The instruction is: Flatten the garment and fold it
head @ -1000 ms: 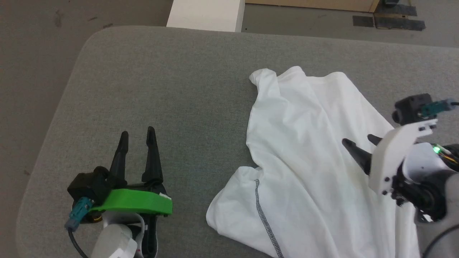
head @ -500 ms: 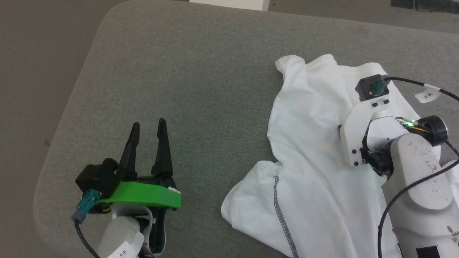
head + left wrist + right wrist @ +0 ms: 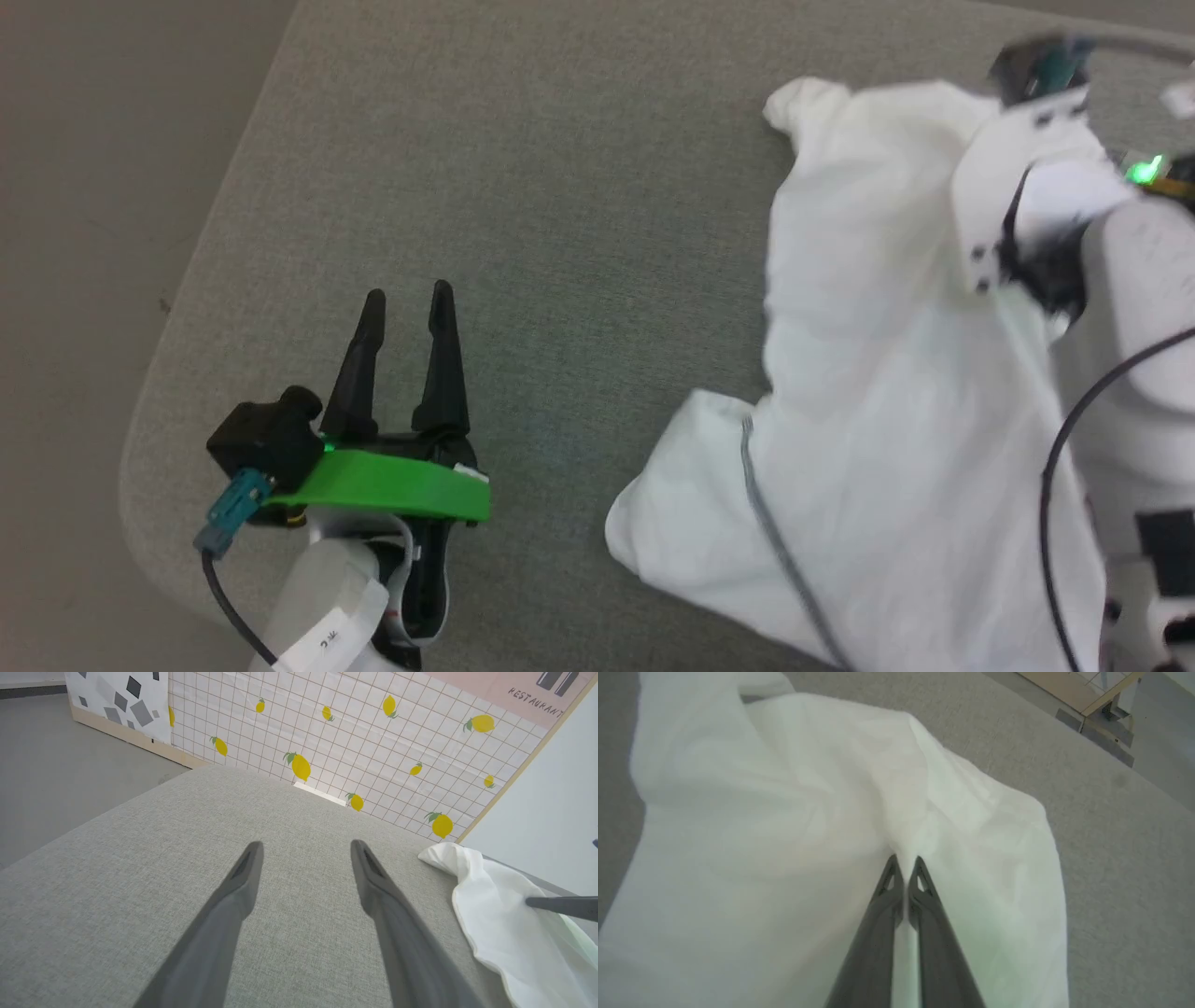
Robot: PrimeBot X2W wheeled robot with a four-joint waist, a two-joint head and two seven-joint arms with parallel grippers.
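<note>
The white thin-fabric garment (image 3: 887, 420), grey-stitched along one seam, lies rumpled on the right side of the grey fabric table (image 3: 560, 187). The right gripper (image 3: 905, 861) pinches a fold of it between closed fingers. The left gripper (image 3: 406, 297) hovers with jaws spread, apart from the cloth.

Fingers (image 3: 233, 896) of left gripper (image 3: 306, 843) spread above grey surface (image 3: 140, 858); garment (image 3: 495, 919) at right.

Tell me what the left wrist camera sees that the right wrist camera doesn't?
Left wrist view: a wall with lemons and the left gripper, open over the bare grey table. Right wrist view: the right gripper, shut and pinching a fold of the white shirt. Both views show the shirt lying on the grey table.
</note>
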